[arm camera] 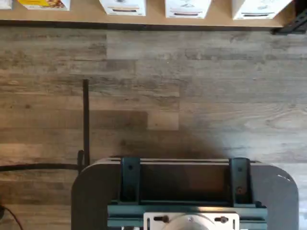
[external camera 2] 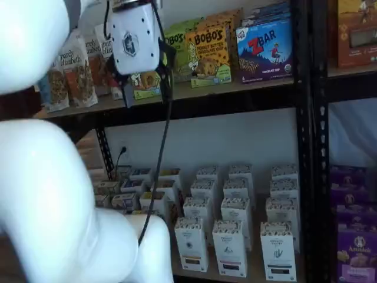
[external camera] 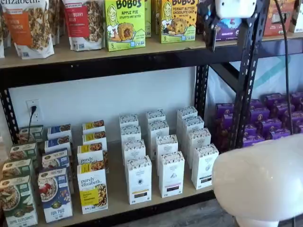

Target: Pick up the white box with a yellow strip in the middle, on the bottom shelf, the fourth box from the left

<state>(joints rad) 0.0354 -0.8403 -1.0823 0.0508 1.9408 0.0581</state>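
Three columns of white cartons crowd the bottom shelf (external camera: 113, 201); the white box (external camera: 138, 180) fronts the leftmost, purely elizabeth box (external camera: 93, 189) just beside. Gripper (external camera 2: 145, 88) hangs high by Bobo's boxes (external camera 2: 207, 56), fingers spread wide, empty.

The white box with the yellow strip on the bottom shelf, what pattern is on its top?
Dark speckles on white, seen best in a shelf view: the white box.
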